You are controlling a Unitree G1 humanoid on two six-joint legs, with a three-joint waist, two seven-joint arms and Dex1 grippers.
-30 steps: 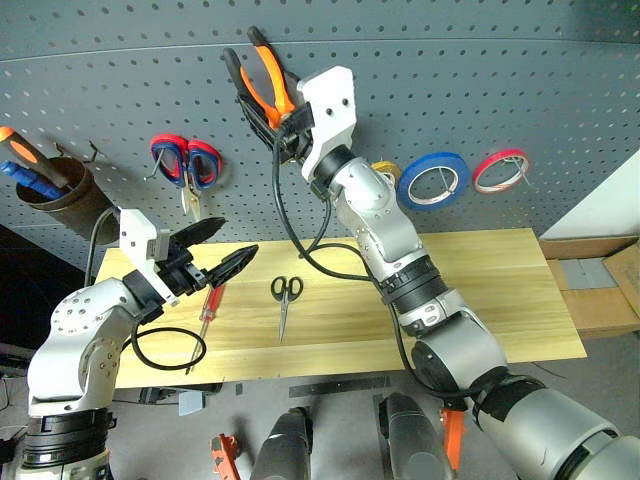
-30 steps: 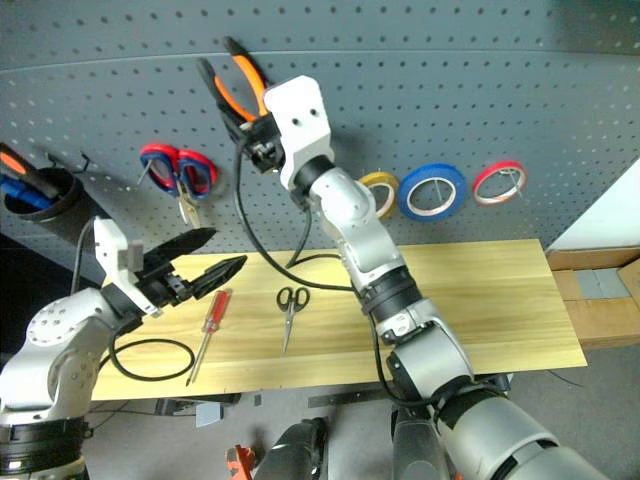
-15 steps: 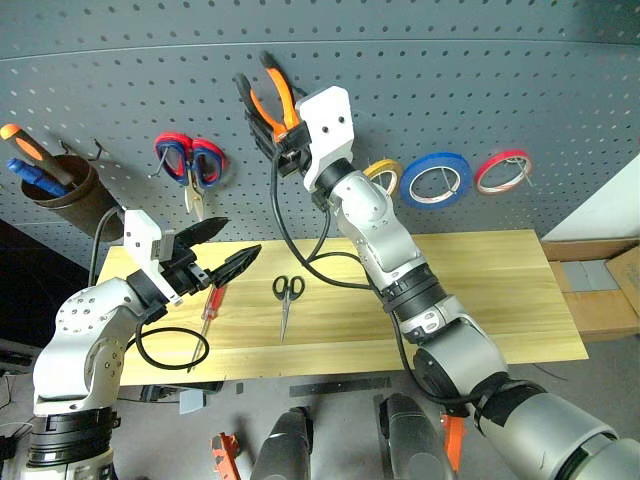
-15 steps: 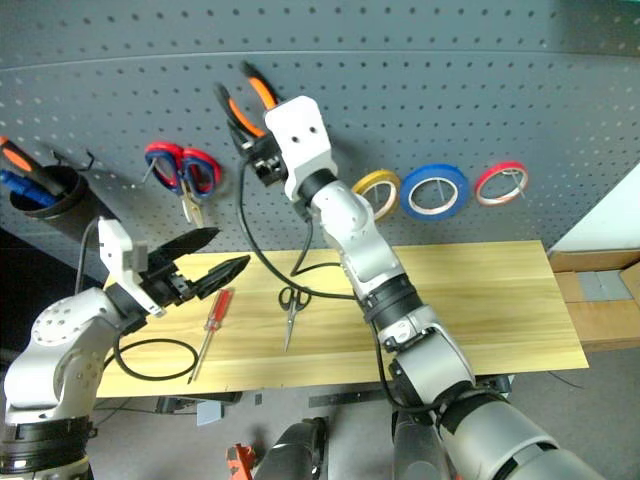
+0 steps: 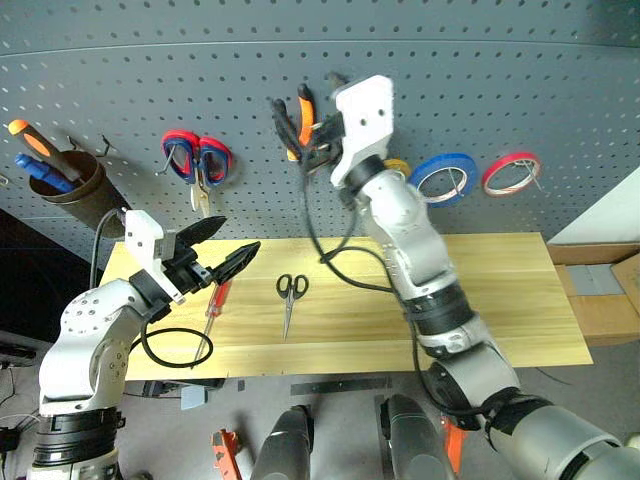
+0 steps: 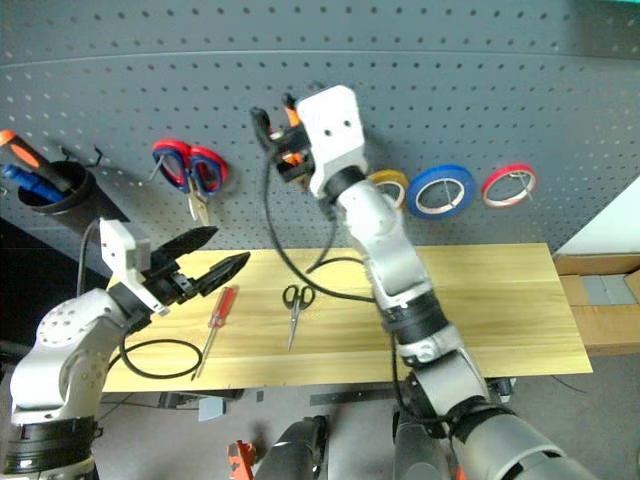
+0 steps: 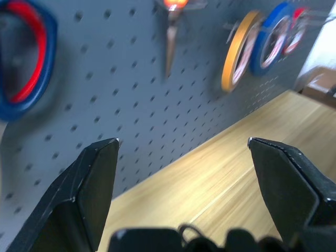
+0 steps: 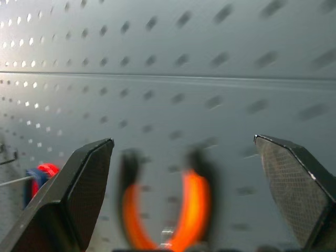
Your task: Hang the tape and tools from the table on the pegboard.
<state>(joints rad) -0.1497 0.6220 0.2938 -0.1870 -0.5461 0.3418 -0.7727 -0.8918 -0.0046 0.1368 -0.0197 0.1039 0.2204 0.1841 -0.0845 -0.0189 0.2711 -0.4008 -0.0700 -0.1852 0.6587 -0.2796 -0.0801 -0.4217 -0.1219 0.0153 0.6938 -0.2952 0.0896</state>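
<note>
On the pegboard [image 5: 520, 80] the pliers [image 5: 296, 122] hang left of the yellow tape [image 6: 388, 184], the right pincer [image 8: 184, 152] spread wide and empty before them. Below the pegboard, on the desk [image 5: 500, 290], lie the screwdriver [image 5: 214, 307] and black scissors [image 5: 290, 297]; the left pincer [image 5: 222, 248] gapes empty above the screwdriver

pegboard [image 5: 520, 60]: dark grey, regular rows of small holes. table [image 5: 500, 290]: light yellowish wood, plank lines. pliers [image 5: 297, 122]: orange and black handles. tape [image 6: 385, 183]: yellow ring, beside a blue roll [image 5: 440, 178] and a red roll [image 5: 510, 172]. hanging scissors [image 5: 197, 160]: red and blue handles. on the table, screwdriver [image 5: 215, 305]: red handle; small scissors [image 5: 291, 290]: black handles, steel blades.
</note>
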